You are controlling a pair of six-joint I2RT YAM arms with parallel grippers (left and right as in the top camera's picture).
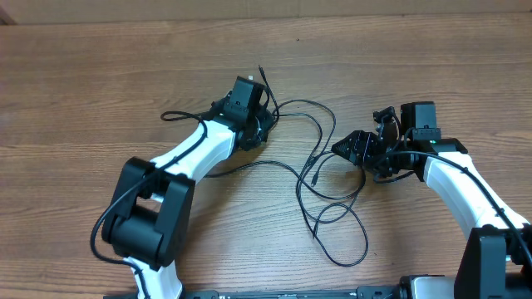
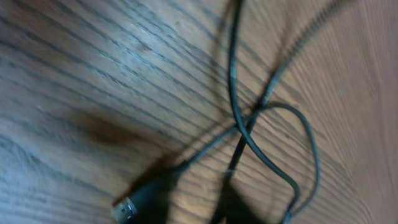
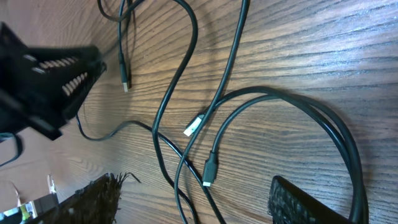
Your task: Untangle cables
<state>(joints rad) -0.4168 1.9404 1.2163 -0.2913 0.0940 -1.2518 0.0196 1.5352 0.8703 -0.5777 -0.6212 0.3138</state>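
**Tangle sits just left of the open right hand; the cords run on toward the left hand**

The right hand [image 1: 353, 149] is spread wide and holds nothing. In its wrist view one ribbed finger [image 3: 59, 78] sits at the lower left and the other pad at the lower right, with only bench [image 1: 100, 75] and cord between them. In that gap two loose ends lie close together, a silver-tipped plug [image 3: 194, 126] and a black plug [image 3: 209, 171]. Several strands cross over one another beside them. A doubled loop curves round close to the lower-right pad; I cannot tell whether it touches.

From overhead, the cables [image 1: 317, 173] lie flat on the bench between the two arms. The densest crossings are just beside the right hand, on its left and slightly toward the near edge. Slack loops trail further toward the near edge. From that cluster the long run heads diagonally up and left to the left hand [image 1: 252, 115], which sits at the far end of the strands.

The left hand's fingers are hidden under the wrist from above. Its own blurred view shows only two crossed cords and a plug, so I cannot tell whether it is open or closed. A cord end pokes out beyond it, so it may have a strand.

The right hand is clearly the nearer to the crossings. The loose plugs there look like the easiest ends to take and draw out.
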